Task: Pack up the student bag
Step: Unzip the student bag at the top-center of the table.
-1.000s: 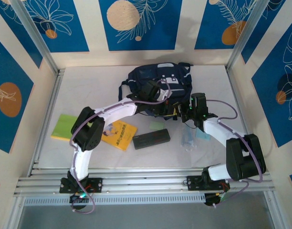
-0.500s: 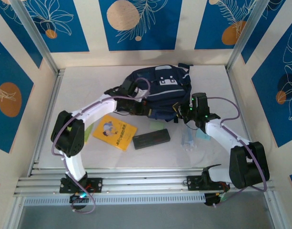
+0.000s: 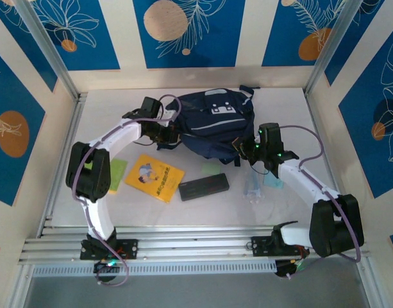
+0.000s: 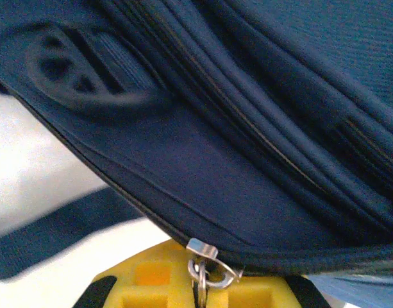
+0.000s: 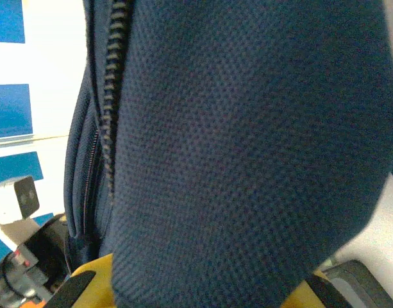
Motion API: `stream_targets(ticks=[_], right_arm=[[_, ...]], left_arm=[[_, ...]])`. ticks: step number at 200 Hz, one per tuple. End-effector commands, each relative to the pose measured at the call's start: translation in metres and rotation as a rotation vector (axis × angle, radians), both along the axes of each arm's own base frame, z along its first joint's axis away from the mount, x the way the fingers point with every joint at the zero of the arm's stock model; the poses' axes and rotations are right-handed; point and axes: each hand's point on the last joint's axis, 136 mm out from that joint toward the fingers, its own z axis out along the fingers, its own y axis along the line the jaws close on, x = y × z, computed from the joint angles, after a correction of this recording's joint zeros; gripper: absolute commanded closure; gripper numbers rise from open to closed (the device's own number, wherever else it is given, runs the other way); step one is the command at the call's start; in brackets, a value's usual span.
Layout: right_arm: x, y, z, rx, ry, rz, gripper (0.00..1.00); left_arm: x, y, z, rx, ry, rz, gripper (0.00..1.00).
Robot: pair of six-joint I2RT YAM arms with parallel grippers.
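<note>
On table [image 3: 292,115]: student bag [image 3: 212,119], lying flat, white patch facing up; left gripper [image 3: 169,135] at bag's left edge, jaws pinched tight on metal zip pull [image 4: 206,268]; right gripper [image 3: 244,151] at bag's near right corner, navy fabric crowding its fingers, cannot tell whether jaws clamp it; yellow booklet [image 3: 156,178] and black case [image 3: 204,187] lie near bag's front edge, apart from it.

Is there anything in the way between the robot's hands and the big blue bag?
No, nothing visible is in the way. The left gripper is right at the student bag, pinching its metal zipper pull. The right gripper is pressed against the bag's near right side, with blue fabric lying over it.
</note>
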Motion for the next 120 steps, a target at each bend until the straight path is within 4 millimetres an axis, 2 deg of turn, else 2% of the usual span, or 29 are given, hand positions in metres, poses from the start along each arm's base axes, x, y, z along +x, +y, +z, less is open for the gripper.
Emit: stream_targets(ticks=[1,19,33,58,79,87,92,99,100,103,111,120], right_arm=[[0.010,-0.017,0.011,-0.102,-0.063,0.022,1.00],[0.011,-0.013,0.011,-0.096,-0.062,0.056,1.00],[0.012,-0.007,0.009,-0.087,-0.061,0.084,1.00],[0.014,0.001,0.006,-0.061,-0.055,0.105,1.00],[0.015,0.003,0.005,-0.055,-0.043,0.102,1.00],[0.014,0.003,0.007,-0.061,-0.040,0.106,0.86],[0.013,0.002,0.007,-0.065,-0.033,0.108,0.69],[0.010,0.001,0.007,-0.075,-0.019,0.112,0.39],[0.010,0.001,0.007,-0.075,-0.019,0.112,0.39],[0.007,0.001,0.007,-0.080,-0.011,0.118,0.28],[0.003,-0.001,0.008,-0.095,0.005,0.127,0.16],[-0.003,-0.002,0.007,-0.113,0.025,0.147,0.10]], left_arm=[[0.088,0.078,0.000,0.111,-0.223,0.197,1.00],[0.112,0.102,-0.007,0.117,-0.218,0.287,1.00],[0.128,0.111,-0.012,0.115,-0.186,0.349,1.00],[0.142,0.090,-0.011,0.018,-0.150,0.352,1.00],[0.139,0.067,-0.008,-0.060,-0.132,0.334,1.00],[0.136,0.058,-0.008,-0.082,-0.126,0.326,1.00],[0.133,0.052,-0.008,-0.098,-0.119,0.319,1.00],[0.128,0.045,-0.009,-0.119,-0.107,0.313,1.00],[0.127,0.044,-0.009,-0.122,-0.104,0.312,0.99],[0.125,0.040,-0.010,-0.130,-0.097,0.310,0.97],[0.118,0.033,-0.012,-0.153,-0.078,0.303,0.88],[0.112,0.028,-0.015,-0.172,-0.055,0.309,0.76]])
